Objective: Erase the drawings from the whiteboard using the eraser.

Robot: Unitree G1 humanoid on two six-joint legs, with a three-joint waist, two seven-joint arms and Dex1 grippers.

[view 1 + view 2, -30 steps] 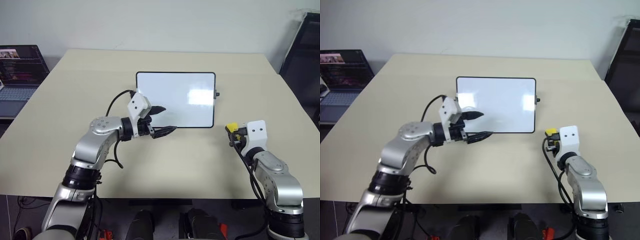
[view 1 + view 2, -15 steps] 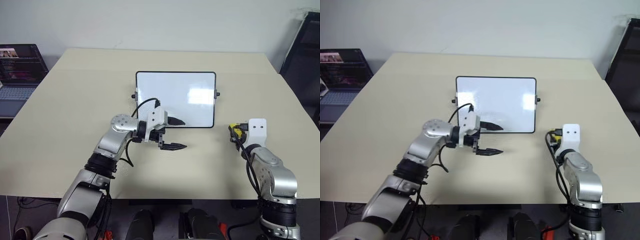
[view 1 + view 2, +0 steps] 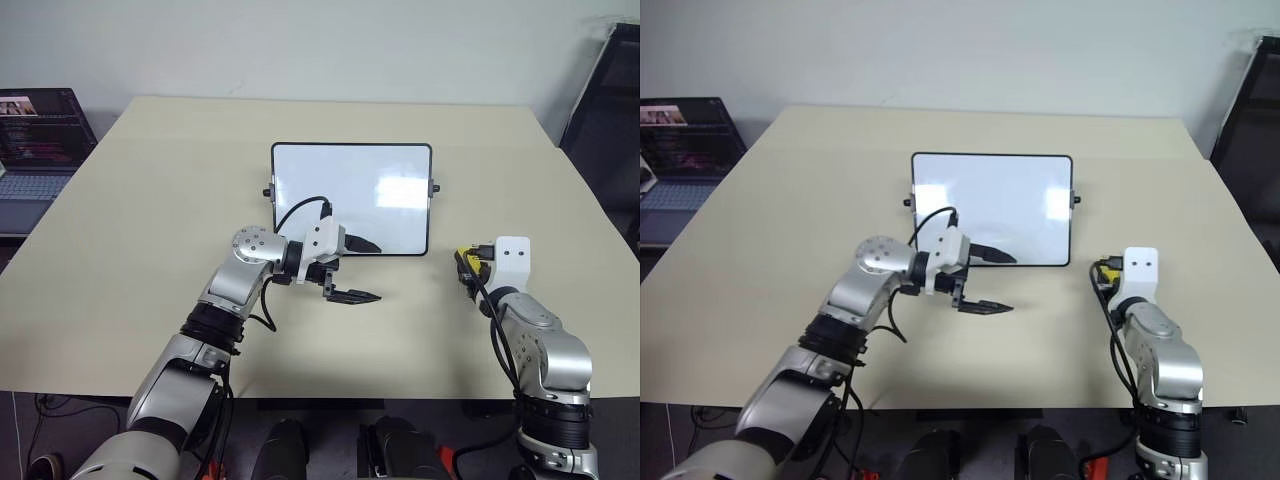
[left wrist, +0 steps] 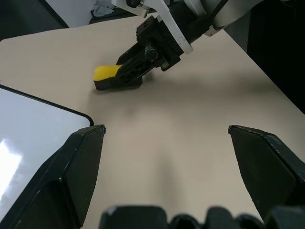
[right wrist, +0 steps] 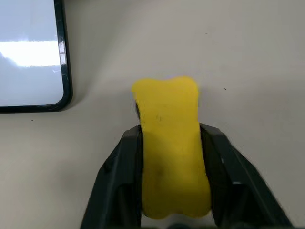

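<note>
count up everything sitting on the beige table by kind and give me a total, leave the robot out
Glossy white whiteboard with thin black frame: 1
Small yellow block eraser with dark underside: 1
Total: 2

Off the table's left side, an open dark laptop is not counted.

- One whiteboard (image 3: pixel 351 198), with two small black side knobs, one on each short edge
- One yellow eraser (image 5: pixel 171 143)
- One table (image 3: pixel 120 220)
- Two robot grippers: one left gripper (image 3: pixel 362 270) and one right gripper (image 4: pixel 125 76)
- Two black fingers on each gripper, four in all
- One laptop (image 3: pixel 38 150) beyond the table's left edge
- One dark chair-like frame (image 3: pixel 602 100) at the far right
</note>
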